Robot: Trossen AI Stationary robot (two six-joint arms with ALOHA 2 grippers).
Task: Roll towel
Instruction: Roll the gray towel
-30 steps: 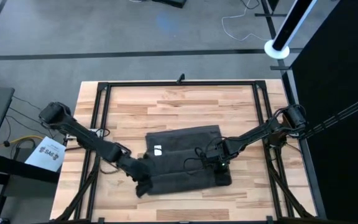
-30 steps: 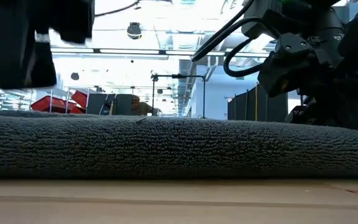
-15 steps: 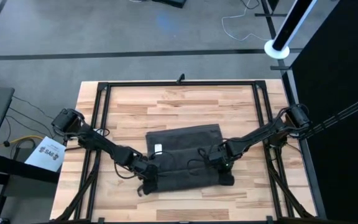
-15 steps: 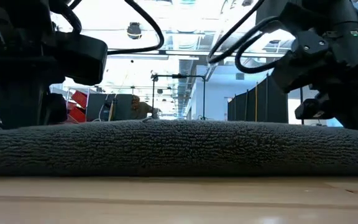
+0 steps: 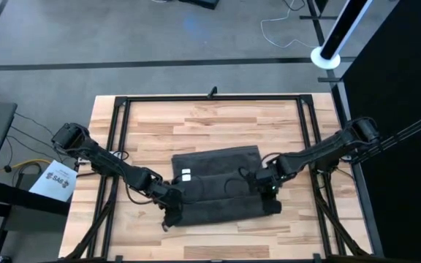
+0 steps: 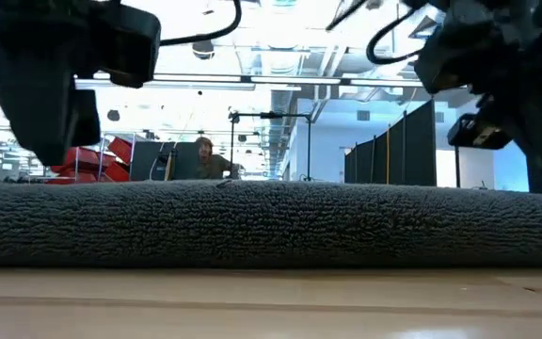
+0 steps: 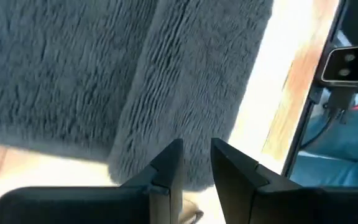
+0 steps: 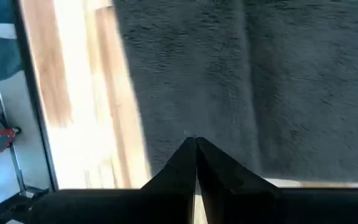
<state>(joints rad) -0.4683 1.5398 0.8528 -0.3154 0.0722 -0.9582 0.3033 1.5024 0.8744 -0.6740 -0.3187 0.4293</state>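
Even overhead light on the pale wooden plank table (image 5: 218, 124), soft shadows only. From table height, bright ceiling strip lights (image 6: 252, 80) blow out white, arms backlit to silhouettes. Dark charcoal terry towel (image 6: 271, 221) sharp there; both wrist views washed out, wood glaring, streaky blur.

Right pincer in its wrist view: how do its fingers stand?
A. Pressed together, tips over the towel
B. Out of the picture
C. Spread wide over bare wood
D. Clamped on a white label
A. The right pincer shows both dark fingers meeting with no gap, and the grey towel lies just beyond their tips.
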